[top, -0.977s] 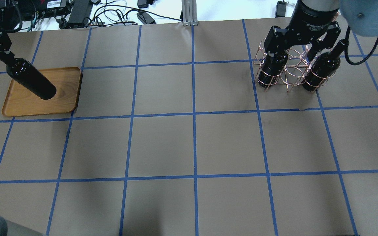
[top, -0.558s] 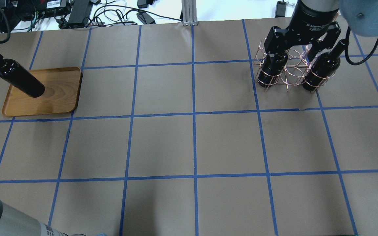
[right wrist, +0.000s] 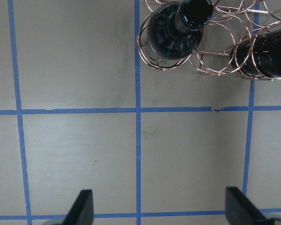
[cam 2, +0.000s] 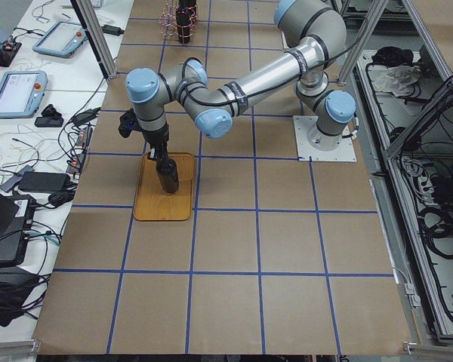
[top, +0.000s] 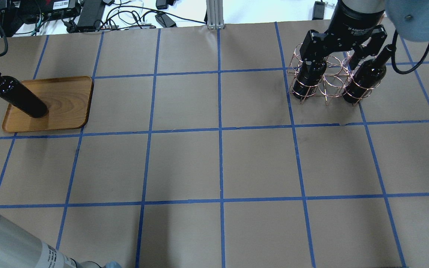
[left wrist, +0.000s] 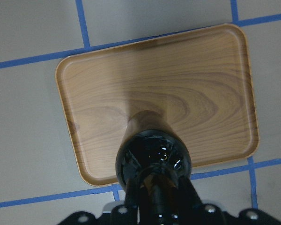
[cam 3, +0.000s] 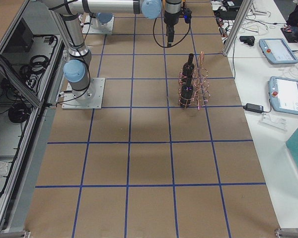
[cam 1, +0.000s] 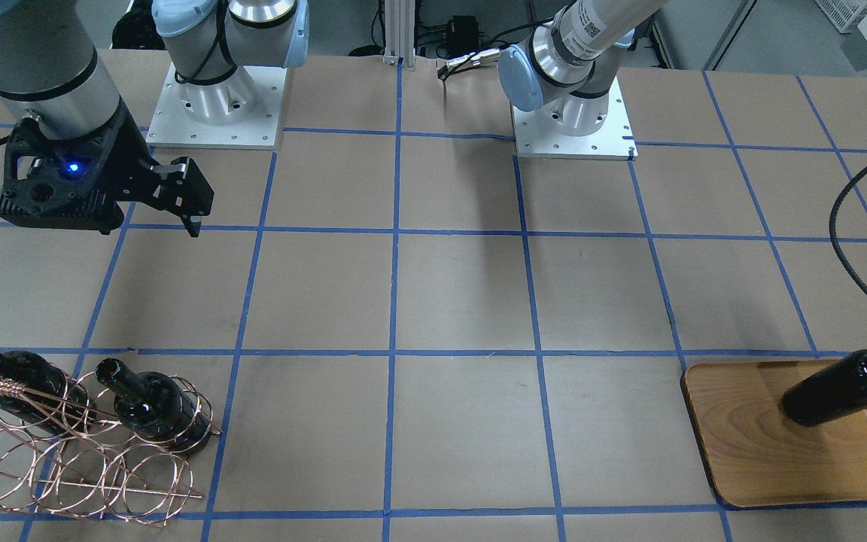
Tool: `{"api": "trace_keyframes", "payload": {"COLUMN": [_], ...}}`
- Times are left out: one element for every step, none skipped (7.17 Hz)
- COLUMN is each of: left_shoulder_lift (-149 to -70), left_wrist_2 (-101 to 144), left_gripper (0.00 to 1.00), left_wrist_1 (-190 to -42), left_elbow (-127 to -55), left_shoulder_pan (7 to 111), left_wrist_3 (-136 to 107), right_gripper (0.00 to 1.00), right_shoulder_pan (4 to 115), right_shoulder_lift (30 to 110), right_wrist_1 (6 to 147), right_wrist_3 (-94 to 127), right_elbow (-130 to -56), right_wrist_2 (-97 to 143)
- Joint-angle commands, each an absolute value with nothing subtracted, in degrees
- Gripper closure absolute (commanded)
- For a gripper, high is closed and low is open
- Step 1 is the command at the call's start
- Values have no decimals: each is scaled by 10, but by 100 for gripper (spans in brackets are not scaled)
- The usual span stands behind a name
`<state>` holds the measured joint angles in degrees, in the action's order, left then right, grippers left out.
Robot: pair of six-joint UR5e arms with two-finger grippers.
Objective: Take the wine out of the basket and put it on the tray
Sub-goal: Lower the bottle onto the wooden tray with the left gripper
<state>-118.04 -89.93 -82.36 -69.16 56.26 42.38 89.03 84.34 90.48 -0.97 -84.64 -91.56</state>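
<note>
Left gripper (left wrist: 157,208) jaws clamped on wine bottle (top: 20,97) neck, above wooden tray (top: 67,106).
Bottle upright beneath the jaws, base low over the tray; contact unclear. Well apart, right gripper (right wrist: 161,208) jaws spread wide, empty, near wire basket (cam 1: 80,474).

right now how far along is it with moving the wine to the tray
Done: one wine bottle is out of the basket. In hand: the left gripper holds it by the neck, upright over the tray, base at or just above the wood; not released. Left: two bottles sit in the basket, with the right gripper open beside them.
</note>
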Motion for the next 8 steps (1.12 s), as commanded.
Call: {"api": "trace_keyframes", "payload": {"left_shoulder_lift": [-1183, -1181, -1173, -1158, -1131, -1093, -1059, -1022], "left_wrist_2": [-901, -902, -903, -903, -904, -904, -904, -898], "left_gripper": [44, 32, 30, 22, 20, 20, 20, 20], "left_wrist_1": [-824, -824, -826, -831, -860, -908, -936, -970], "left_elbow": [-693, -693, -693, -693, -692, -694, -701, -711], "left_shoulder_pan": [562, 562, 562, 562, 567, 576, 604, 649], "left_wrist_3": [425, 424, 424, 425, 424, 418, 398, 350], "right_gripper": [0, 0, 0, 0, 0, 0, 0, 0], "right_shoulder_pan": [890, 890, 890, 890, 890, 890, 890, 890], "right_shoulder_lift": [843, 843, 843, 843, 843, 843, 844, 843], "right_wrist_1": [905, 905, 905, 905, 905, 905, 905, 905], "right_wrist_3": [-10, -9, -9, -9, -9, -9, -9, -9], "right_elbow": [-846, -846, -846, -846, -847, -846, -846, -846], "right_wrist_2": [-919, -915, -922, -922, -920, -919, -916, -920]}}
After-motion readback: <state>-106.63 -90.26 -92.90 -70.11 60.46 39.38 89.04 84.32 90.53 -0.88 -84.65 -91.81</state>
